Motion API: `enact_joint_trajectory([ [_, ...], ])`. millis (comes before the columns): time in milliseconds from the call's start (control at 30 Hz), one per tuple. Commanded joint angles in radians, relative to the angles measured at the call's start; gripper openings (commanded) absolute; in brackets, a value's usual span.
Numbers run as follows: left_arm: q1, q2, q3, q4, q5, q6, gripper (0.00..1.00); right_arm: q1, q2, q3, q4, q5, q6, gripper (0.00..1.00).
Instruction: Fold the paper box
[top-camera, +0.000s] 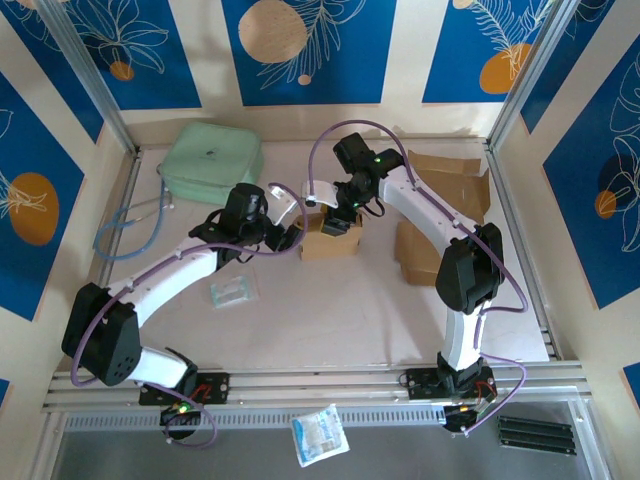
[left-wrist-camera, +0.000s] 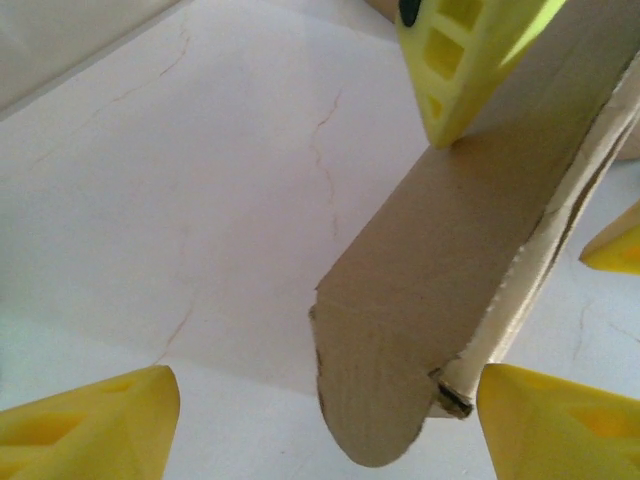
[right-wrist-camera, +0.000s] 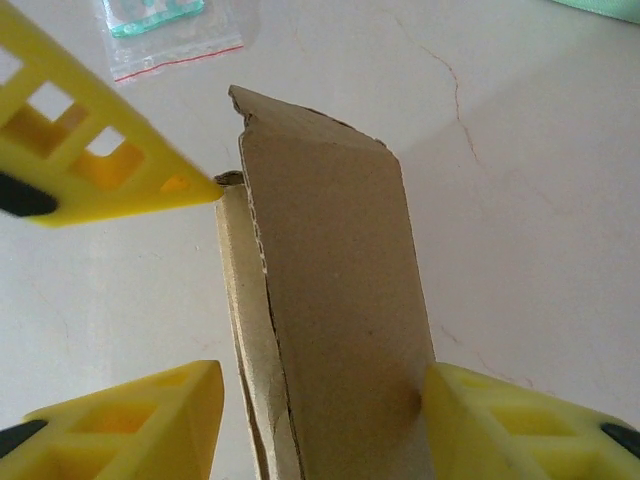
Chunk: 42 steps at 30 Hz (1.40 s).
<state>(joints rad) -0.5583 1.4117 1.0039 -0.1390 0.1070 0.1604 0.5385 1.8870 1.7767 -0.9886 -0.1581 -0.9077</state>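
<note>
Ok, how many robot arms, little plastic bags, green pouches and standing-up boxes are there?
arms: 2
bags: 2
pouch: 1
box: 1
Total: 6

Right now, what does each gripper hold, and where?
Nothing is clamped: left gripper and right gripper each straddle a flap of the box, one finger touching.

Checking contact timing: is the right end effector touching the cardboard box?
Touching. Right wrist view: a finger of the right end effector presses the cardboard box.
</note>
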Motion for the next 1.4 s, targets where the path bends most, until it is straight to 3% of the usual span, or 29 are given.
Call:
enact_joint_trajectory([
  [0, -0.012, 0.016, 0.042, -0.001, -0.062, 0.028, 0.71, -0.003, 0.003, 0.023, -0.018, -0.037, 0.009, 0.53],
  [167, -0.019, 0.027, 0.051, 0.022, -0.055, 0.022, 0.59, -0.001, 0.001, 0.021, -0.018, -0.038, 0.016, 0.52],
  [433, -0.028, 0.045, 0.064, 0.020, -0.032, 0.004, 0.25, -0.004, 0.004, 0.031, -0.007, -0.019, 0.037, 0.59],
  [967, -0.032, 0.054, 0.063, 0.041, 0.022, -0.034, 0.00, -0.069, -0.099, -0.057, 0.127, -0.125, 0.239, 0.68],
  [1133, -0.032, 0.058, 0.066, 0.038, 0.026, -0.042, 0.01, -0.059, -0.090, -0.097, 0.152, -0.052, 0.231, 0.56],
  [1367, -0.031, 0.058, 0.081, 0.024, 0.001, -0.045, 0.34, -0.046, -0.060, -0.075, 0.146, 0.009, 0.203, 0.50],
])
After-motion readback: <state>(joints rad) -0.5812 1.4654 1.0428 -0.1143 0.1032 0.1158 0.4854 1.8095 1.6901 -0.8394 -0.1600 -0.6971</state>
